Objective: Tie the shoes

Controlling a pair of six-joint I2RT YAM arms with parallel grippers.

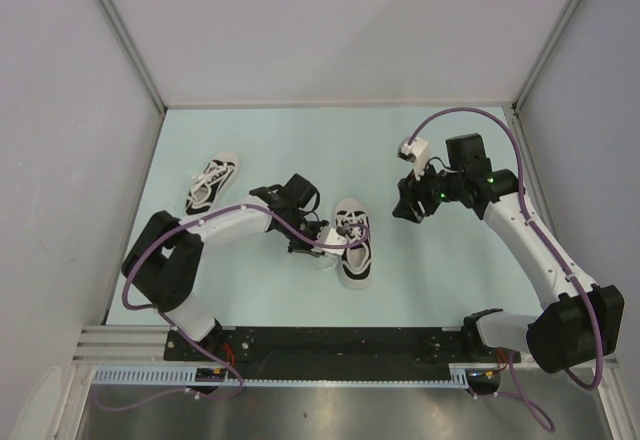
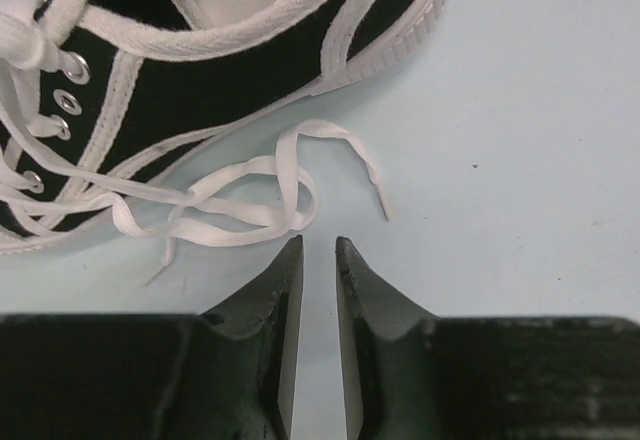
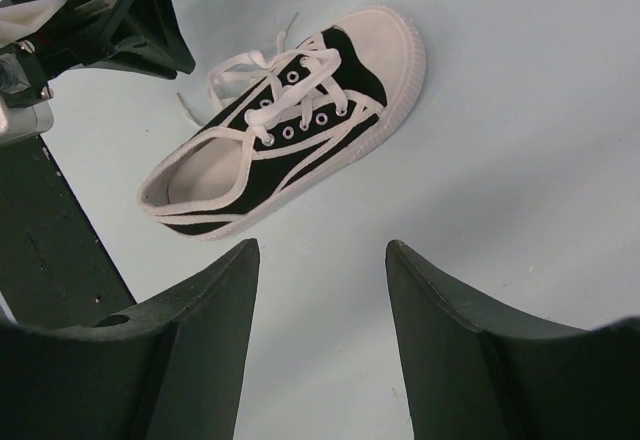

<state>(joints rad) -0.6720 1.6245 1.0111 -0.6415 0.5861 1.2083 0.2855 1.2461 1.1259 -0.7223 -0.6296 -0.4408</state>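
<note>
White lace (image 2: 250, 205) loose on counter (image 1: 450, 290) beside shoe (image 1: 352, 240); left pincer (image 2: 318, 244) just short, slightly apart, probably lining up a grab. Right pincer (image 3: 322, 252) wide apart, right of shoe; second shoe (image 1: 212, 182) well left.

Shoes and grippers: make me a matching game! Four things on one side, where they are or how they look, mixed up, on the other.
1. left gripper
2. right gripper
3. far shoe
4. middle shoe

a. alone at the far left
b. jaws wide apart, empty
c. jaws slightly apart, beside a loose lace
d. between the two arms

Pairs: 1-c, 2-b, 3-a, 4-d
</note>
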